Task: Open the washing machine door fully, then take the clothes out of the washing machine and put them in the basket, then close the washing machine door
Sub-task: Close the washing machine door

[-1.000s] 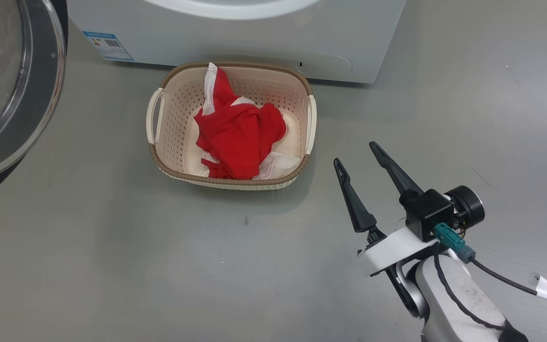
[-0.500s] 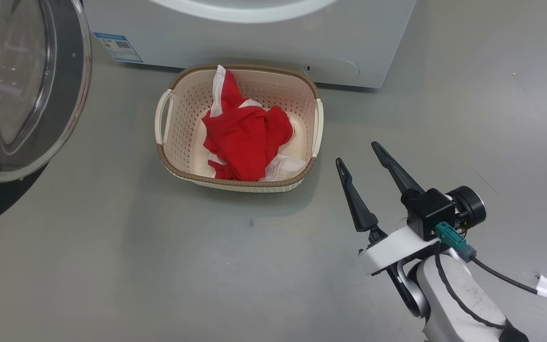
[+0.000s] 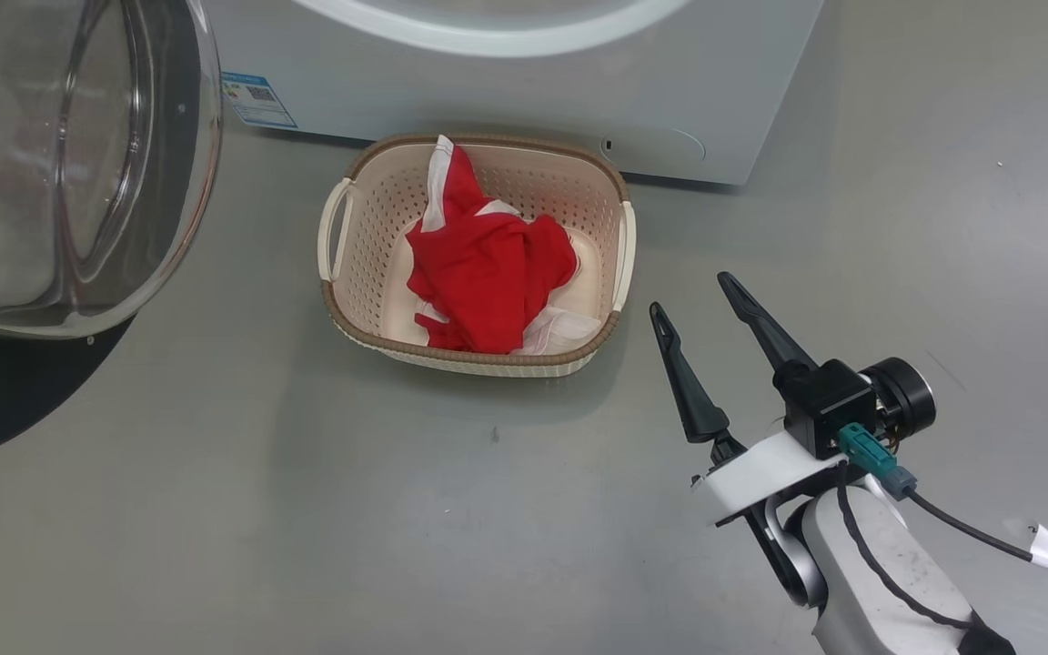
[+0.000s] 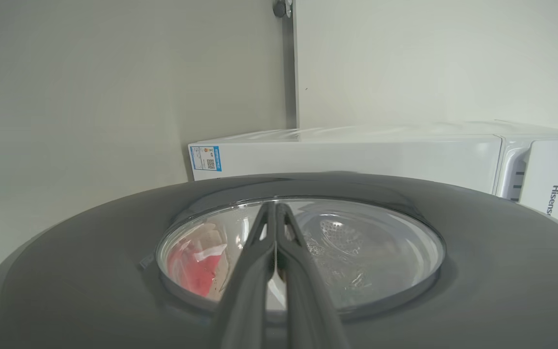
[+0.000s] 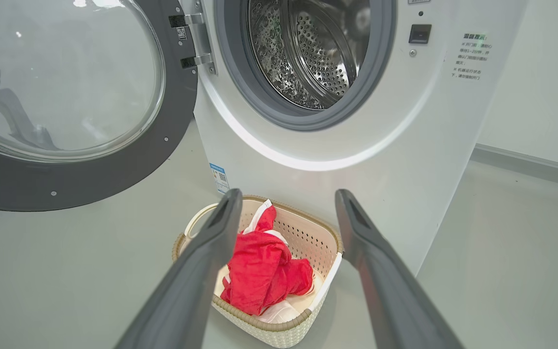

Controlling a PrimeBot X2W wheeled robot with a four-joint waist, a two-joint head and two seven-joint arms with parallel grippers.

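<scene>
1. Floor (image 3: 215, 546): grey, smooth; it carries every item below.

2. Washing machine (image 5: 405, 135): white front-loader standing at the floor's far edge, against the wall. Its port is uncovered, showing the grey rubber seal (image 5: 233, 72) and the perforated steel drum (image 5: 308, 58). No garment is seen in the drum.

3. Washing machine door (image 5: 90, 186): round, with a dark rim and a bulging clear glass bowl. It hangs on hinges (image 5: 196, 43) at the port's left side and stands swung out wide of the opening. In the head view its glass (image 3: 78, 182) fills the upper left corner.

4. Basket (image 3: 478, 359): cream, with perforated walls, a brown woven-look rim and two side handles. It stands upright on the floor just in front of the machine's lower front edge, below the port.

5. Clothes (image 3: 488, 273): a red garment with white panels, lying crumpled inside the basket. One white-edged corner rises against the far wall of the basket.

6. Right end effector (image 3: 690, 293): fingers spread wide, holding nothing. It hangs over bare floor just right of the basket and points toward the machine. Its wrist view frames the basket (image 5: 259, 324) and clothes (image 5: 259, 271) between the fingers.

7. Left end effector (image 4: 275, 206): fingers pressed together, nothing between them. They lie over the outer face of the door (image 4: 66, 271), apparently against the glass, though contact cannot be confirmed.

8. Blue label (image 3: 257, 98): low on the machine's front, at its left corner.
</scene>
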